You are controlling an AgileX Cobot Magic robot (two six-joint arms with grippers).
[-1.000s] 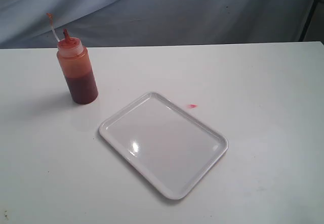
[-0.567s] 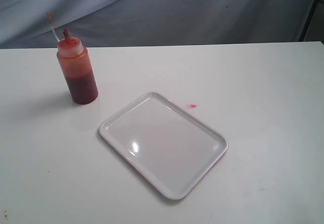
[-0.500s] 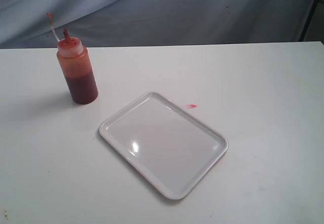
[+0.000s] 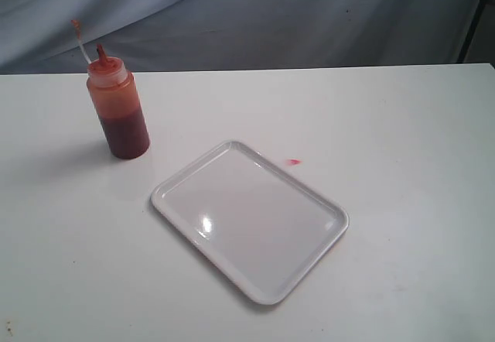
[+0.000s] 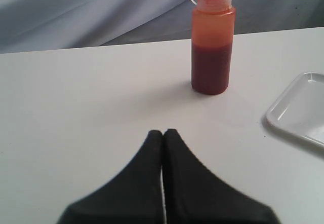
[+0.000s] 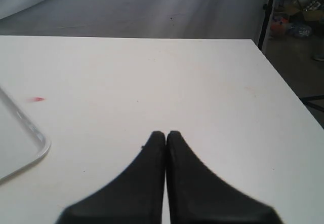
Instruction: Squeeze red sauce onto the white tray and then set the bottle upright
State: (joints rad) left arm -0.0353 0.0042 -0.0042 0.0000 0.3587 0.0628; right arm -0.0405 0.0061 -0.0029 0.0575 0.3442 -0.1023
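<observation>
Bottle (image 4: pixel 117 110): stands upright on the white table (image 4: pixel 402 141), upper left of the exterior view, its lower part dark red.
White tray (image 4: pixel 249 220): flat at centre, turned diagonally, well apart from the bottle.
Red sauce (image 4: pixel 293 162): small smear on the table just beside the tray's upper right edge.
Left hand (image 5: pixel 163 135): clenched, empty, pointing toward the bottle.
Right hand (image 6: pixel 166 135): clenched, empty, over the table.

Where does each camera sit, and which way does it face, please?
Exterior view: raised, looking down at table, bottle and white tray; no arm shows.
Left wrist view: low behind the shut left gripper, facing the bottle and a tray corner.
Right wrist view: low behind the shut right gripper, facing table, tray rim, red smear.
Shared: the tray appears in all three.
</observation>
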